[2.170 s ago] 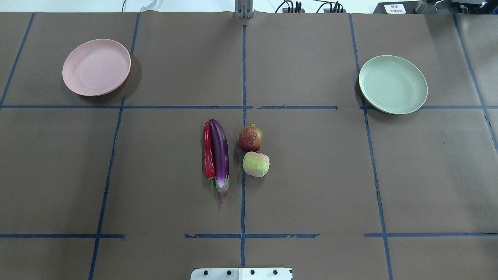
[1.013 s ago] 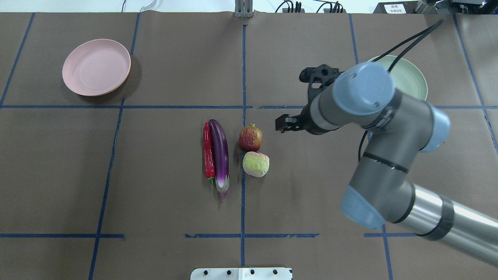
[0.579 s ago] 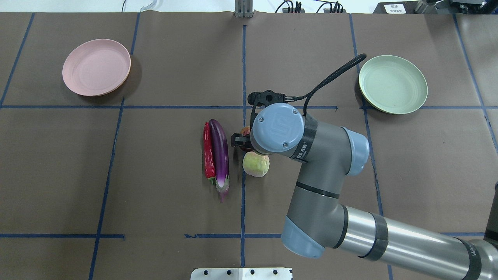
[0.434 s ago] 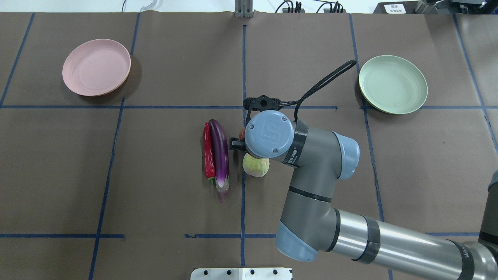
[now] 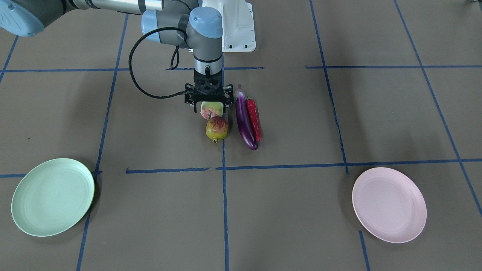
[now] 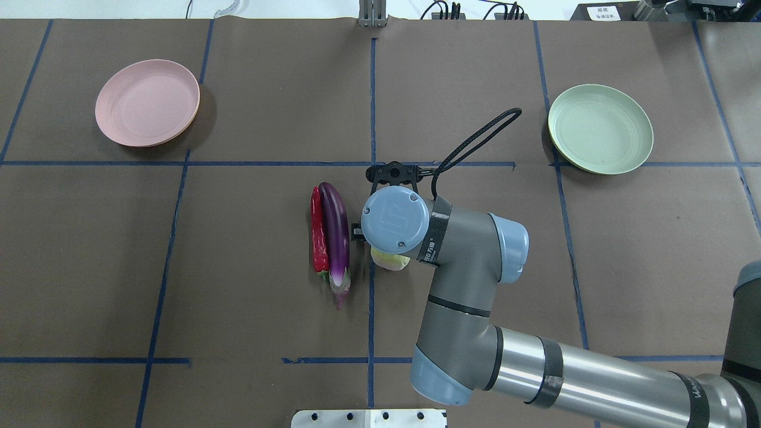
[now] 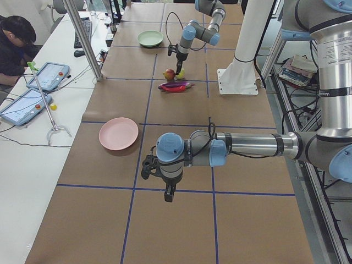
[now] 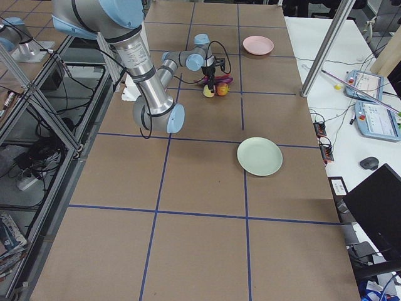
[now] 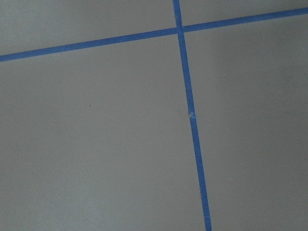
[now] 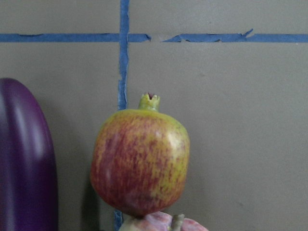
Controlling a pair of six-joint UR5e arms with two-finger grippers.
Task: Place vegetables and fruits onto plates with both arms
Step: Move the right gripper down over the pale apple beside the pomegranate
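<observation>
The purple eggplant (image 5: 244, 120) and the red chili (image 5: 254, 118) lie side by side at the table's middle, also in the overhead view (image 6: 336, 229) (image 6: 318, 232). The mottled red fruit (image 5: 217, 128) touches the pale green fruit (image 5: 211, 109). My right gripper (image 5: 209, 110) points down, open, with one finger on each side of the pale green fruit. In the overhead view my right wrist hides the red fruit; an edge of the pale green fruit (image 6: 389, 261) shows. The mint plate (image 6: 600, 129) and the pink plate (image 6: 147, 102) hold nothing. My left gripper (image 7: 168, 193) hangs over bare paper; I cannot tell whether it is open or closed.
The white base block (image 6: 368, 418) sits at the robot's edge. Blue tape lines cross the brown paper. A black cable (image 6: 475, 139) loops off my right wrist. A person (image 7: 14, 44) sits at the side table with tablets.
My right arm swung in from the right, passed over the red fruit, and came back toward the robot to straddle the pale green fruit. The fruits and vegetables have not moved.
</observation>
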